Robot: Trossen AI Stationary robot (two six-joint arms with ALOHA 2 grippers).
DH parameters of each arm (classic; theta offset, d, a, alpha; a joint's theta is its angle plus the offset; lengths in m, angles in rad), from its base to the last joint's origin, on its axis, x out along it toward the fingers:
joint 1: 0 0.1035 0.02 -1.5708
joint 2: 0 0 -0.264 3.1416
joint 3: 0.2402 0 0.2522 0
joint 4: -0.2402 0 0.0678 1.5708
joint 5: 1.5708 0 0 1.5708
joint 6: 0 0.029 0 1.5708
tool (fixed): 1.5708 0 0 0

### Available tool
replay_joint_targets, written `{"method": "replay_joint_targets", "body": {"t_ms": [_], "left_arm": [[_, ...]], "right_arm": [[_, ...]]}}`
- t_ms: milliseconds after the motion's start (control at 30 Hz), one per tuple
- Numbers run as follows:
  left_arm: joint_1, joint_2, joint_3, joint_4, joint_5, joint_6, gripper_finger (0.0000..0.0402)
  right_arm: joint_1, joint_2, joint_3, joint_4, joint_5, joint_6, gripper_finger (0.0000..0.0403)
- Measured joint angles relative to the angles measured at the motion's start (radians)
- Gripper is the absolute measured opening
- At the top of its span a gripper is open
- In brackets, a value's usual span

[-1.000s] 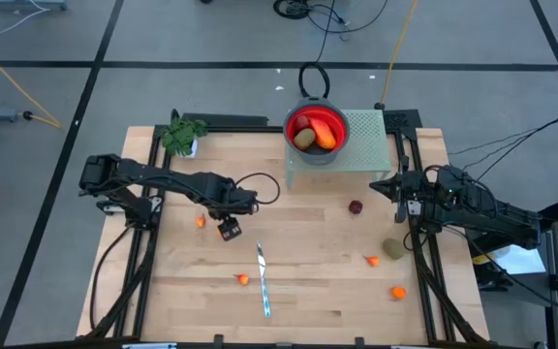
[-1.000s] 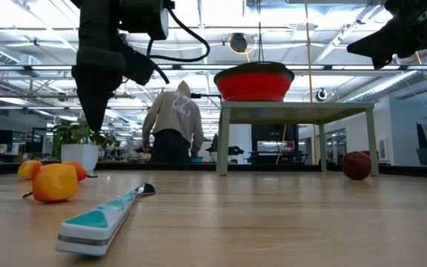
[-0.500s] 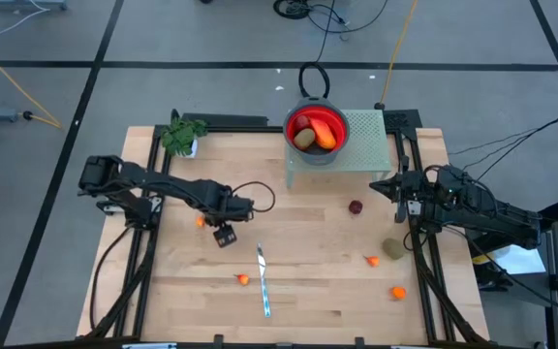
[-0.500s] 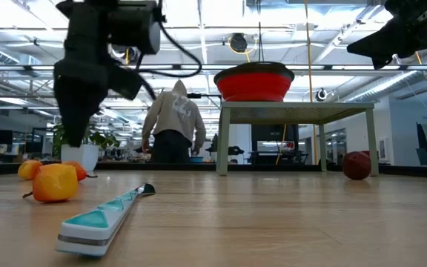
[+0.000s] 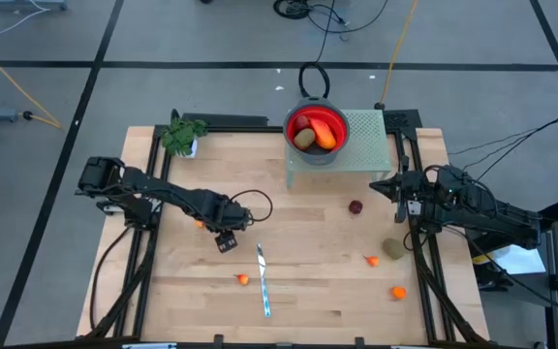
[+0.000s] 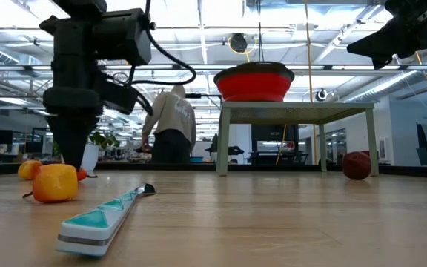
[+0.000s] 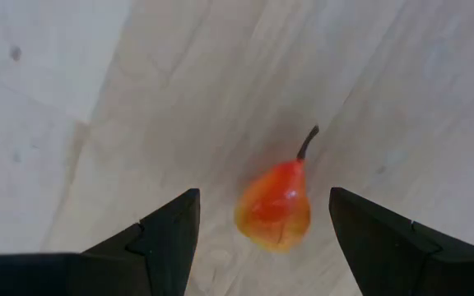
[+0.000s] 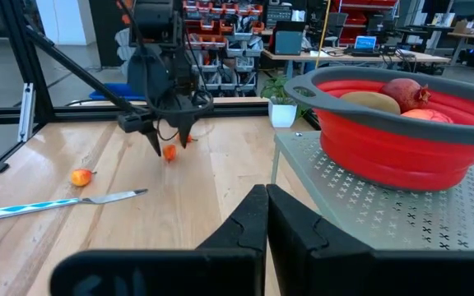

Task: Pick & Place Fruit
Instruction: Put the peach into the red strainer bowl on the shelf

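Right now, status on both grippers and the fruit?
Left gripper open, over the small pear on the table, not gripping. Right gripper shut, empty, parked by the bowl. Knife nearby, not in the way.

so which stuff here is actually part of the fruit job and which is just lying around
Part of the job:
- small pear between the open left pincer fingers
- dark red ball
- kiwi-like oval
- orange bits
- red bowl holding fruit

Just lying about:
- knife
- leafy plant
- green stand
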Motion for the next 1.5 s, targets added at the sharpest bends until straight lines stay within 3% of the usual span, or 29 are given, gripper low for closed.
{"method": "replay_joint_targets", "body": {"t_ms": [333, 900, 1133, 1500], "left_arm": [[0.0, 0.0, -0.049, 0.008, 0.011, -0.008, 0.0263], [0.0, 0.0, -0.048, 0.06, 0.015, -0.039, 0.0097], [0.0, -0.003, -0.04, 0.037, 0.041, -0.074, 0.0105], [0.0, -0.102, 0.086, 0.06, 0.115, -0.17, 0.0096]], "right_arm": [[0.0, 0.0, 0.0, 0.0, 0.0, 0.0, 0.0], [0.0, 0.0, 0.0, 0.0, 0.0, 0.0, 0.0], [0.0, 0.0, 0.0, 0.0, 0.0, 0.0, 0.0], [0.0, 0.0, 0.0, 0.0, -0.003, 0.0, 0.0]]}}
